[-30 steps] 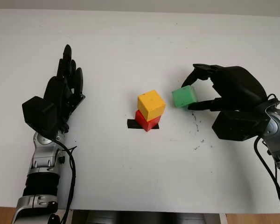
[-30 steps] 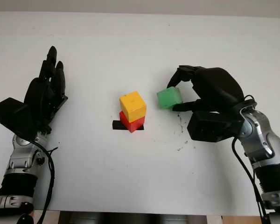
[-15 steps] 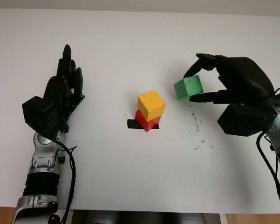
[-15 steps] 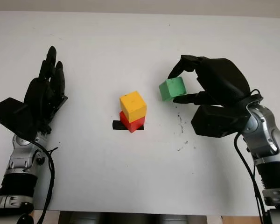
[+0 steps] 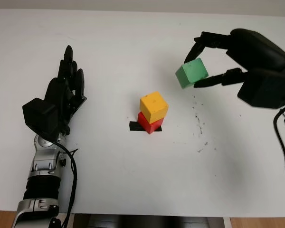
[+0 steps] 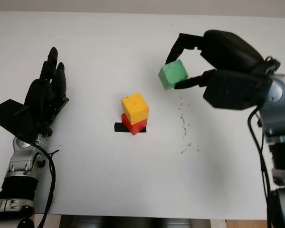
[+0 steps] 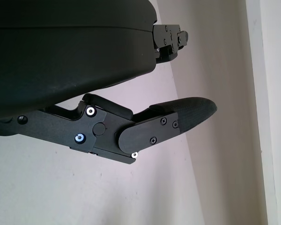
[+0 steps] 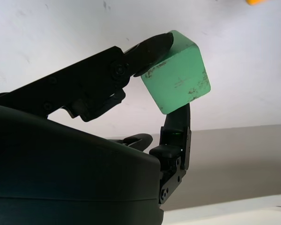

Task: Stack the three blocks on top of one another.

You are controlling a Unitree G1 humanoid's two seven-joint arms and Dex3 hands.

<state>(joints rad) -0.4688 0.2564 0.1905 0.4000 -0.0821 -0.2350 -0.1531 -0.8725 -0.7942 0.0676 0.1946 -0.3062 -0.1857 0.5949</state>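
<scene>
A yellow block (image 5: 154, 106) sits on a red block (image 5: 149, 123) at the table's middle, over a strip of black tape (image 5: 135, 126). The yellow one is turned a little against the red one. My right hand (image 5: 206, 61) is shut on a green block (image 5: 191, 73) and holds it in the air, up and to the right of the stack. In the right wrist view the green block (image 8: 177, 79) is pinched between two black fingertips (image 8: 152, 47). My left hand (image 5: 66, 92) is open at the left of the table, away from the blocks.
The white table (image 5: 133, 180) has small dark scuff marks (image 5: 199, 128) to the right of the stack. Its front edge runs along the bottom of the head views.
My right hand has lifted the green block off the table and carried it upward and farther from me. The stack and my left hand have stayed put.
</scene>
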